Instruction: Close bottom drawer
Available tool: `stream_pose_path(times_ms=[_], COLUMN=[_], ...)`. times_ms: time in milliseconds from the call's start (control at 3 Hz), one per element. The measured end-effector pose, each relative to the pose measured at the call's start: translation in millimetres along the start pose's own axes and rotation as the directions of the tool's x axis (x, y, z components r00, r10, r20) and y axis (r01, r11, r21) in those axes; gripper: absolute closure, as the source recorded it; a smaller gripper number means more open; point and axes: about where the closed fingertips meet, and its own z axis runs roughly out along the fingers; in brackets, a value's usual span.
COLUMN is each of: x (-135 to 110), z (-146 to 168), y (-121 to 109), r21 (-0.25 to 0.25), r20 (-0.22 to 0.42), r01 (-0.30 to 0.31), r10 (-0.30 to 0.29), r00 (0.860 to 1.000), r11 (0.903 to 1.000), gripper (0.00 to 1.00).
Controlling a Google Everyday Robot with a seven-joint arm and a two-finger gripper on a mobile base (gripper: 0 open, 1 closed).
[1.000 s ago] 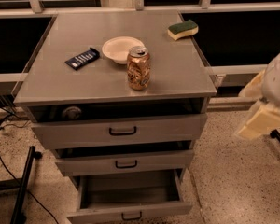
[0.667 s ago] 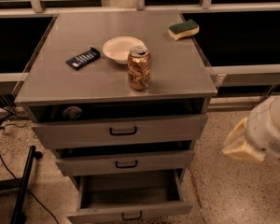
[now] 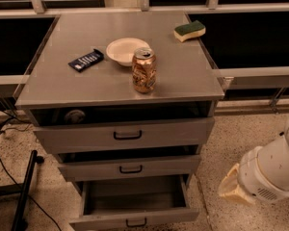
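Bottom drawer (image 3: 135, 195) pulled out at cabinet (image 3: 125, 81) foot (handle at frame's lower edge). Gripper (image 3: 229, 189) low at right, near drawer's right side, not touching; grip state unclear.
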Motion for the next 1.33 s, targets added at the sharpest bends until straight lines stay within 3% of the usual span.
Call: stream_pose_path(times_ms=[333, 667, 1000, 1333], x=[5.9, 15.5, 41.2, 41.2], z=[15.6, 59.1, 125.1, 125.2], y=[9.9, 42.2, 98.0, 98.0], r21=[-0.044, -0.102, -0.088, -0.088], r20=[0.005, 0.070, 0.098, 0.098], r01=[-0.020, -0.057, -0.097, -0.097], r10=[0.021, 0.064, 0.105, 0.105], r00=[1.000, 0.996, 0.990, 0.990], r11=[0.9988, 0.9932, 0.9914, 0.9914], gripper=[1.00, 1.00, 1.00, 1.00])
